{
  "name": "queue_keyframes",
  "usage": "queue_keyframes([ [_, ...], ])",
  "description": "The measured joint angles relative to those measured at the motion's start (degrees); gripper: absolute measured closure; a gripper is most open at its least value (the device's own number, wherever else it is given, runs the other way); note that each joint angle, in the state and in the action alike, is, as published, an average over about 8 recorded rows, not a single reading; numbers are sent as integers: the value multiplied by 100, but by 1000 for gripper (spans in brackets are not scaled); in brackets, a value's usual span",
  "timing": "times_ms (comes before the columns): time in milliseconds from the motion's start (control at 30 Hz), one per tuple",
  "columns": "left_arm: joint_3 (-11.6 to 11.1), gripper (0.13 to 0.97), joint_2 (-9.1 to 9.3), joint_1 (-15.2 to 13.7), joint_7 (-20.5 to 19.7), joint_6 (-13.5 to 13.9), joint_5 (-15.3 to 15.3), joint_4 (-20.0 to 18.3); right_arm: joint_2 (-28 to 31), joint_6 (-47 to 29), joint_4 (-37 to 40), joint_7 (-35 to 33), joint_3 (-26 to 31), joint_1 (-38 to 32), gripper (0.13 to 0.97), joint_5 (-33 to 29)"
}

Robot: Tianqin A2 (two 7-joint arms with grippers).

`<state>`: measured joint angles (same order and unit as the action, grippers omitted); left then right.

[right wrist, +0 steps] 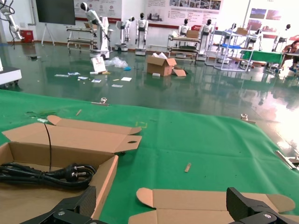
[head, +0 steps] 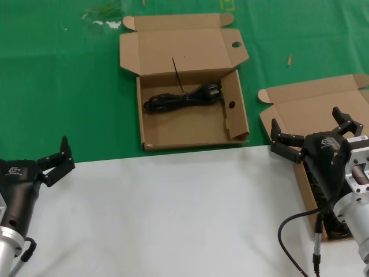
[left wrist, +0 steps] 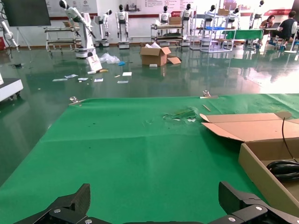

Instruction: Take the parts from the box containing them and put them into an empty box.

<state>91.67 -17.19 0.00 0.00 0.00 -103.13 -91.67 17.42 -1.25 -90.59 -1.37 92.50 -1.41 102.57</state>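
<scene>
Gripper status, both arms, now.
Left gripper: open, holding nothing.
Right gripper: open, holding nothing, over the plain-lidded box.

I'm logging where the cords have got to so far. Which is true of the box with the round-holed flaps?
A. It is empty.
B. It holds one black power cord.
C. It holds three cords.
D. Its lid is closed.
B: the head view shows a single bundled black power cord lying in the open holed box, near its back wall, with the rest of the floor bare.
</scene>
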Motion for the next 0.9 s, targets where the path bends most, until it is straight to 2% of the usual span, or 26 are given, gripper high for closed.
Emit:
queue_keyframes([
  [900, 0, 132, 0, 0, 0, 0, 0, 0, 0, 0, 0, 0, 0, 0, 129, 0],
])
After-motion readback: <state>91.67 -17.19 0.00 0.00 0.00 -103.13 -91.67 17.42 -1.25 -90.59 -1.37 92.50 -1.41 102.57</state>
